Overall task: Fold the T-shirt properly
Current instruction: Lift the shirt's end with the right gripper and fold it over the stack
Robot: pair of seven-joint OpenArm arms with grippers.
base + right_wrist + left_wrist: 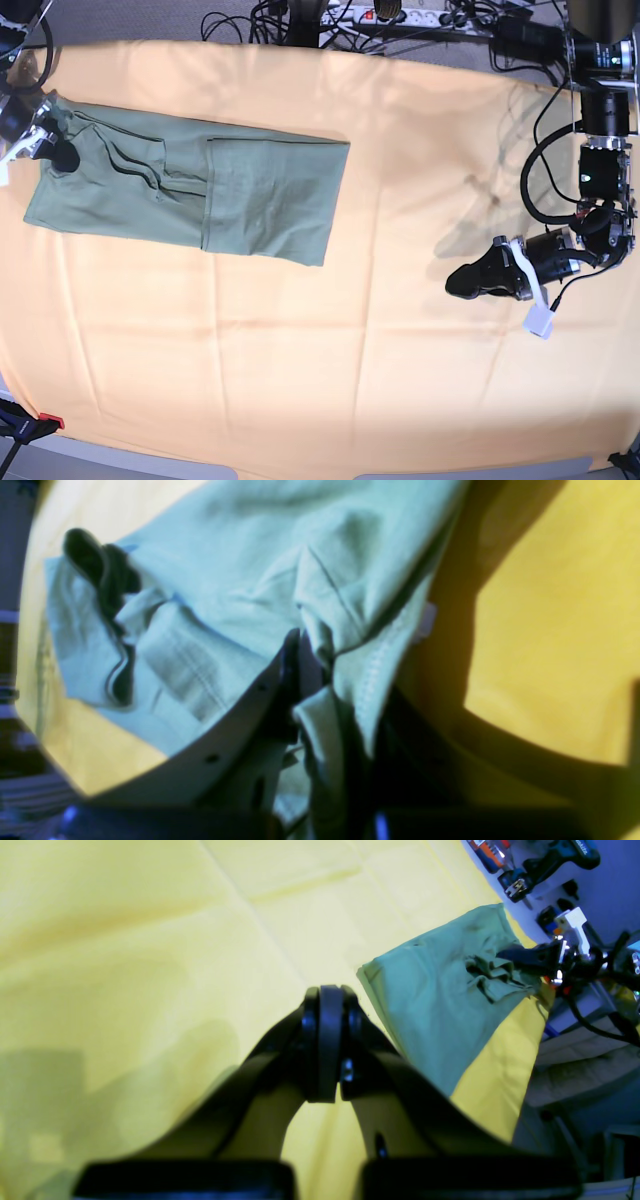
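Note:
The sage-green T-shirt [190,180] lies as a long folded strip on the upper left of the table. My right gripper [58,150] is at the strip's far left end. In the right wrist view its fingers [280,675] are shut on a bunched fold of the T-shirt [240,555], and a small white tag [427,622] shows at the hem. My left gripper [462,283] hovers to the right, well away from the shirt. It is shut with nothing in it [330,990]. The left wrist view shows the T-shirt [435,1000] off to the right.
An orange-yellow cloth [380,380] covers the whole table. Cables and a power strip [390,15] run along the back edge. A red clamp [45,422] sits at the front left corner. Tools [540,865] lie beyond the table's edge.

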